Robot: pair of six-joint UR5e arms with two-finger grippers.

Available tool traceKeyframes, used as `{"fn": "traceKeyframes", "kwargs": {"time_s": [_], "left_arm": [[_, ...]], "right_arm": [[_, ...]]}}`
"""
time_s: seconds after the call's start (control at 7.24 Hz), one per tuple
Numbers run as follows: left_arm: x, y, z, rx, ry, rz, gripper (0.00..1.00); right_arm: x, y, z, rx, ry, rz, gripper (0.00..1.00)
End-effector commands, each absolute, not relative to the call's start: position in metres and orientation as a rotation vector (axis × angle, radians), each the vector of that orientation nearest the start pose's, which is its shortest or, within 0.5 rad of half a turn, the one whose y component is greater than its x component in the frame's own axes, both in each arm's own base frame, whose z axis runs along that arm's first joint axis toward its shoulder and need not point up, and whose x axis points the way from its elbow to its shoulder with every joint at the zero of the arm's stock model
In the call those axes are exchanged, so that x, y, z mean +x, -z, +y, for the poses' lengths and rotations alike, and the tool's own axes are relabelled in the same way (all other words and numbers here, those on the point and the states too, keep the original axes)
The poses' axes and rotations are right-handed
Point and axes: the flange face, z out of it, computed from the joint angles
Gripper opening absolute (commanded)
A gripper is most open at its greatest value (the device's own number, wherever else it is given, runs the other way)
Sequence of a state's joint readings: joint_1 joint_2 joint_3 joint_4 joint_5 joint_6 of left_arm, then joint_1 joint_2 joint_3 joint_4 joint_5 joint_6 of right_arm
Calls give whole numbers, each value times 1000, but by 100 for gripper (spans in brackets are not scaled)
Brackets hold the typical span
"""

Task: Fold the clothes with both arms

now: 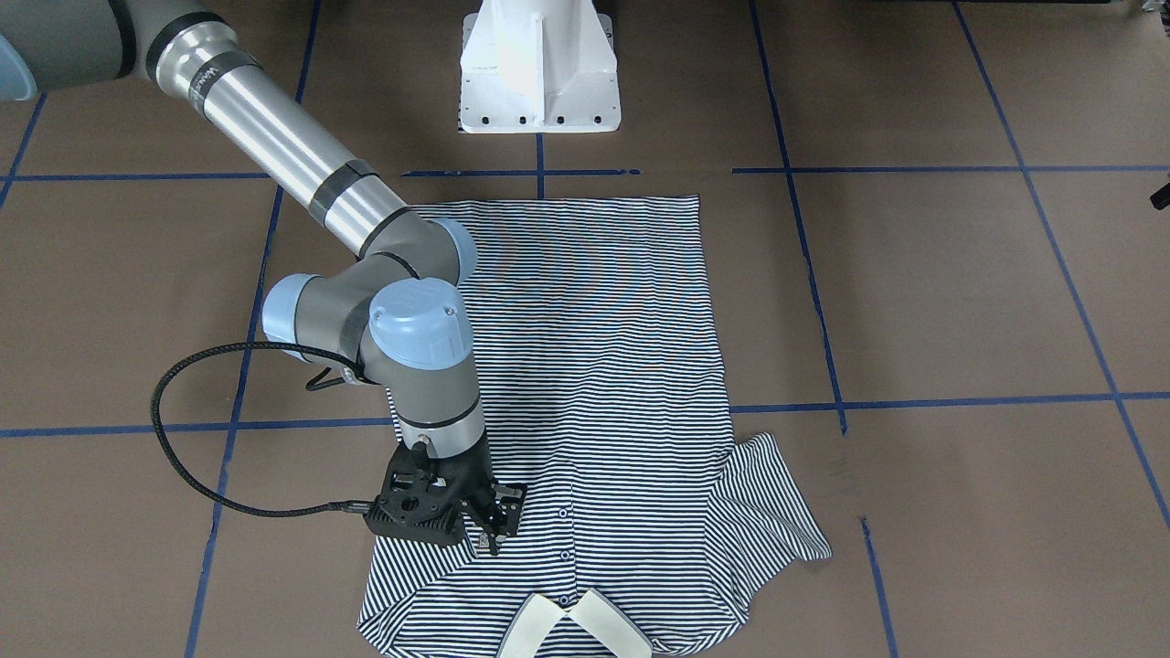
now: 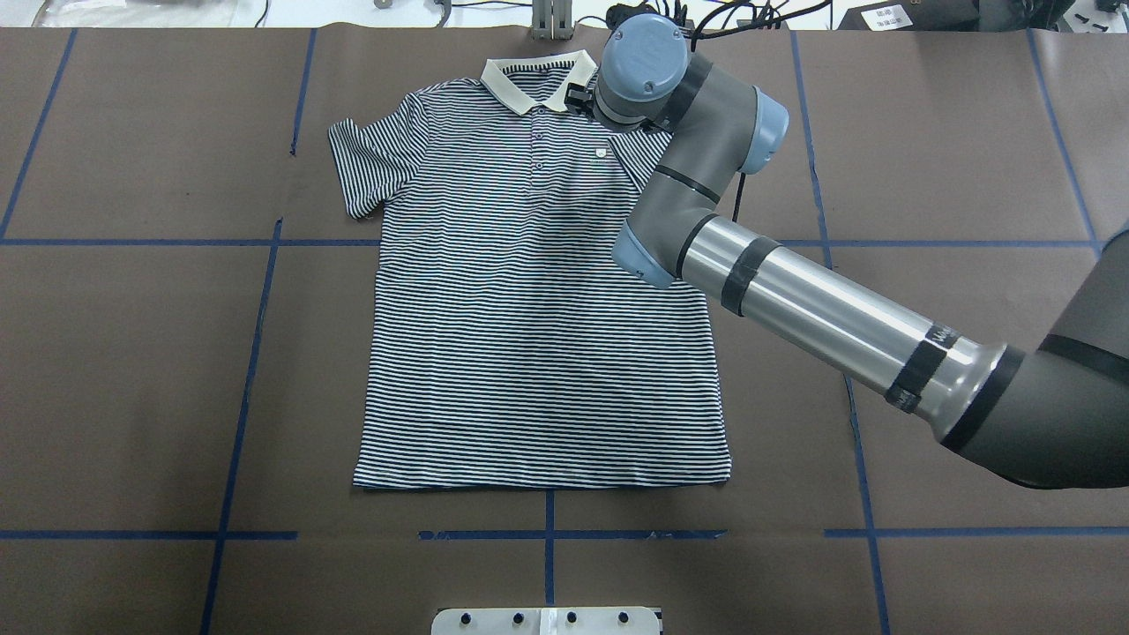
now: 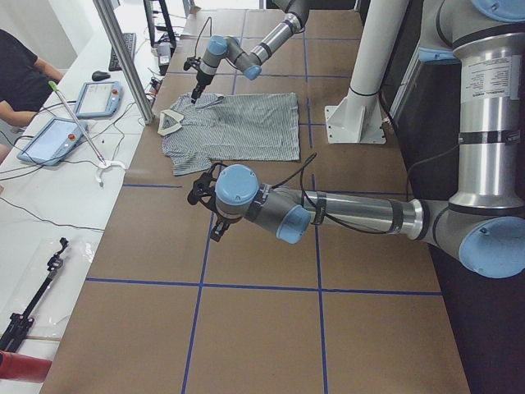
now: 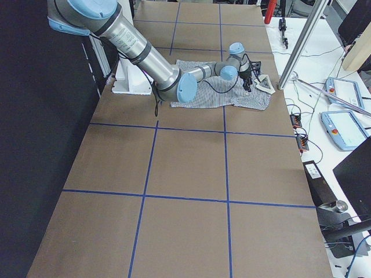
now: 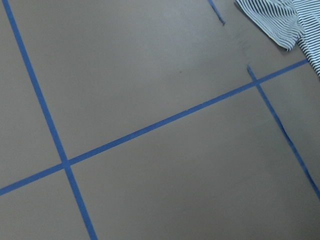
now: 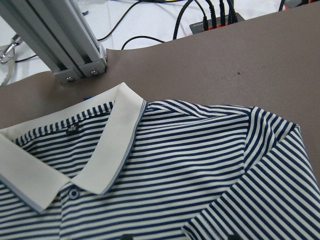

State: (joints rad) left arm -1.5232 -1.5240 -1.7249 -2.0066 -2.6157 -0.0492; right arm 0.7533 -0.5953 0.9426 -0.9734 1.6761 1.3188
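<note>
The striped polo shirt (image 1: pixel 594 366) (image 2: pixel 529 335) lies flat and face up on the brown table, its cream collar (image 2: pixel 534 84) at the far edge. One sleeve (image 2: pixel 370 163) is spread out; the other is folded in over the chest (image 1: pixel 420 567). My right gripper (image 1: pixel 487 539) points down at that folded shoulder. In the right wrist view its dark fingertips (image 6: pixel 125 236) stand apart at the bottom edge, open over the stripes (image 6: pixel 175 170). My left gripper (image 3: pixel 218 230) hovers over bare table beside the shirt; it is open. The left wrist view catches only a sleeve corner (image 5: pixel 280 20).
The white pedestal (image 1: pixel 539 73) stands at the robot's side of the table. Blue tape lines (image 2: pixel 256 353) grid the brown surface. An aluminium post (image 6: pixel 55 40) and cables sit just past the collar. Tablets (image 3: pixel 49 139) and a seated person (image 3: pixel 20 74) are beyond the far edge.
</note>
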Motion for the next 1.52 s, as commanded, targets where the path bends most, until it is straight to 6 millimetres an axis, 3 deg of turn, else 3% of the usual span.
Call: {"fn": "traceKeyframes", "kwargs": {"time_s": [0.0, 0.14, 0.28, 0.41, 0.55, 0.69, 0.97, 1.38], "left_arm": [[23, -484, -568, 416, -256, 1093, 100], [41, -470, -596, 385, -229, 1108, 100], [84, -450, -611, 310, -163, 1113, 100], [152, -411, -628, 340, -130, 1043, 100], [248, -375, -636, 371, -140, 995, 99], [296, -367, -678, 404, -112, 920, 95], [324, -454, -712, 544, -161, 988, 85], [374, -455, -716, 561, -178, 965, 71]], "right_arm": [[-494, -234, -629, 293, -360, -965, 100], [-466, -227, -612, 229, -332, -999, 100], [-425, -258, -601, 193, -314, -1023, 100], [-392, -261, -594, 175, -297, -1061, 100], [-364, -277, -591, 163, -276, -1067, 100], [-339, -297, -582, 181, -240, -1059, 100], [-319, -300, -559, 204, -239, -1069, 100], [-319, -309, -556, 199, -239, -1060, 100]]}}
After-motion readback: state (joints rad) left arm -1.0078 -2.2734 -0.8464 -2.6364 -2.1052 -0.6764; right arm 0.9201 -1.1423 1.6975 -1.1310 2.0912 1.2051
